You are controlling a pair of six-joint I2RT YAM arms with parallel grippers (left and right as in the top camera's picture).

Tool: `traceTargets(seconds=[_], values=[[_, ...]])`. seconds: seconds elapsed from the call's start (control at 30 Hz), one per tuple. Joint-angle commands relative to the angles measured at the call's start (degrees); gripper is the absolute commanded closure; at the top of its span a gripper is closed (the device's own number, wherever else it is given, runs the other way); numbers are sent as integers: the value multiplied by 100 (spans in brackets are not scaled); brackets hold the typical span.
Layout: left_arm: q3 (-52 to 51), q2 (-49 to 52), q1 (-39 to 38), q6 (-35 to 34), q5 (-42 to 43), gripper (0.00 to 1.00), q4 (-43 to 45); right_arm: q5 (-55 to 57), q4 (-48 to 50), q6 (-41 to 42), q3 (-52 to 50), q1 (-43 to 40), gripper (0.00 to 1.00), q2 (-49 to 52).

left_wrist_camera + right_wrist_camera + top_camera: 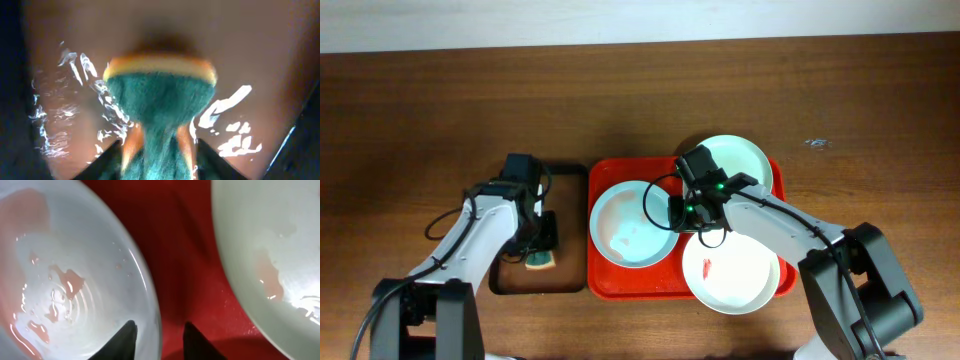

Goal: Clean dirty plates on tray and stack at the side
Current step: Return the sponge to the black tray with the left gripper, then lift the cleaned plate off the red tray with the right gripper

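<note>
While the left gripper [543, 240] lets go of a green-and-yellow sponge [160, 100] in the brown tray [570, 215], the red tray [608, 281] just beside it carries all three plates [740, 160]. The right gripper [159, 330] stands open astride the rim of the leftmost plate [75, 280], one finger inside it and the other over bare tray.
</note>
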Motion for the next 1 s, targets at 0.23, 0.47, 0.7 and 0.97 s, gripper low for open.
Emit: traceTargets(seconds=[0.23, 0.47, 0.7, 0.97], values=[[984, -2693, 1187, -382, -83, 1, -450, 52, 411, 52, -291, 22, 67, 22], [984, -2675, 1187, -380, -83, 1, -450, -142, -11, 66, 26, -68, 96, -254], [984, -2675, 1187, -380, -85, 1, -450, -76, -2188, 66, 1620, -111, 96, -658], [984, -2675, 1187, -380, -83, 1, -450, 1043, -1099, 678, 1967, 992, 96, -385]])
